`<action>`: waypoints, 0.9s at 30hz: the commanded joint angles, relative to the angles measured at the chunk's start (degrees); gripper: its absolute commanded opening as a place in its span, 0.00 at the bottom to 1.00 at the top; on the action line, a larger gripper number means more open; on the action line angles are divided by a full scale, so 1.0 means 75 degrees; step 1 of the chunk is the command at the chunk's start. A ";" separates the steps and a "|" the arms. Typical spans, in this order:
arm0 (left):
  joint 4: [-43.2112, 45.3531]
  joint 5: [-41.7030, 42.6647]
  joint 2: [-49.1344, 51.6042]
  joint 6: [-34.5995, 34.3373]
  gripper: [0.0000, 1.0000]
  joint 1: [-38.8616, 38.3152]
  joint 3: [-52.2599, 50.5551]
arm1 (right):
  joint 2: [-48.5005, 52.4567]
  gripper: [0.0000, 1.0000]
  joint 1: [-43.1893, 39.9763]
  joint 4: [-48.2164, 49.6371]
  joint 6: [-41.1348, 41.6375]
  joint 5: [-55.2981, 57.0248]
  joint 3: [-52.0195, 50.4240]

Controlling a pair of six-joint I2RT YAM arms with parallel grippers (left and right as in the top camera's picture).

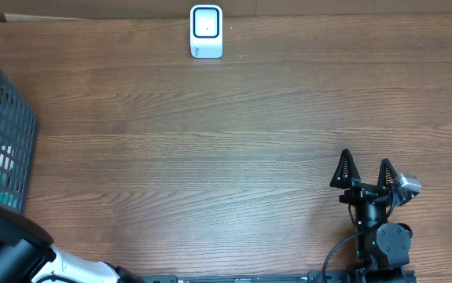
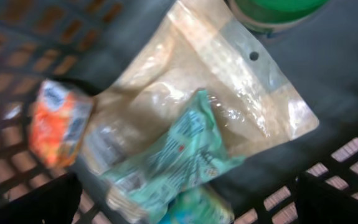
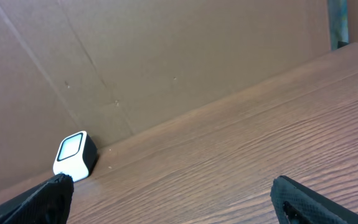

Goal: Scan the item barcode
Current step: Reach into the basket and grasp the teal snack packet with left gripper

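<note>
Teal packet (image 2: 179,155) in basket (image 1: 5,134), bench's left edge: probably light, crinkly, slippery; pinch mid-body. Left gripper (image 2: 185,205) wide above it; right gripper (image 1: 365,174) wide.

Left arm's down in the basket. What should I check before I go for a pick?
1. Left end effector open: ok.
2. It is inside the basket, above the contents: ok, teal packet right below.
3. Barcode showing on teal packet: cannot tell, blurred.
4. Teal packet lies free: not ok, it overlaps the clear pouch.
5. Scanner standing at the table's far edge: ok.
6. Right end effector open, empty, away from the basket: ok.
</note>
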 commanded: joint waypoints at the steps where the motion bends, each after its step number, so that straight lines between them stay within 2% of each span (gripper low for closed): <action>1: 0.0498 0.0425 0.0070 0.0729 1.00 -0.0012 -0.0766 | -0.0082 1.00 0.0058 0.0041 -0.0061 0.0102 -0.0082; 6: 0.1349 0.0417 0.0070 0.0819 1.00 0.0017 -0.1684 | -0.0082 1.00 0.0058 0.0041 -0.0061 0.0102 -0.0082; 16: 0.1766 0.0280 0.0070 0.0810 0.99 0.0181 -0.2259 | -0.0082 1.00 0.0058 0.0041 -0.0061 0.0102 -0.0082; 18: 0.1769 0.0289 0.0076 0.0787 0.94 0.0219 -0.2285 | -0.0082 1.00 0.0058 0.0041 -0.0061 0.0102 -0.0082; 21: 0.1792 0.0309 0.0087 0.0787 0.76 0.0254 -0.2285 | -0.0082 1.00 0.0058 0.0041 -0.0061 0.0102 -0.0082; 27: 0.1769 0.0347 0.0213 0.0787 0.75 0.0251 -0.2288 | -0.0082 1.00 0.0058 0.0041 -0.0061 0.0102 -0.0082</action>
